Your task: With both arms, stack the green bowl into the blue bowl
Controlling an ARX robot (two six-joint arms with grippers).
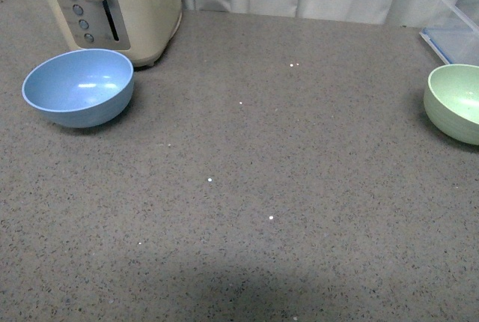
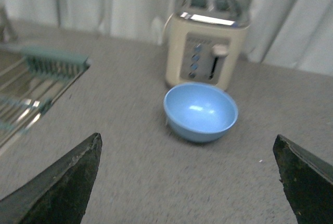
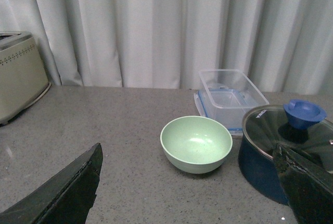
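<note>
Our left gripper point(image 2: 187, 139) has its black fingers point(image 2: 65, 185) spread wide with nothing between them. Straight ahead of the tips, not touching them, sits the blue bowl point(image 2: 201, 112), upright and empty, with a cream toaster point(image 2: 207, 44) just behind it. Our right gripper point(image 3: 187, 148) is equally wide and empty. Ahead of its fingers point(image 3: 62, 193) stands the green bowl point(image 3: 196, 143), with a dark blue lidded pot point(image 3: 258, 174) just beside it and a clear container point(image 3: 231, 96) behind. We see both bowls well apart on the grey countertop point(image 1: 247, 187).

No legible text, only blurred, unreadable marks on the control panel of the toaster point(image 1: 142, 7)
</note>
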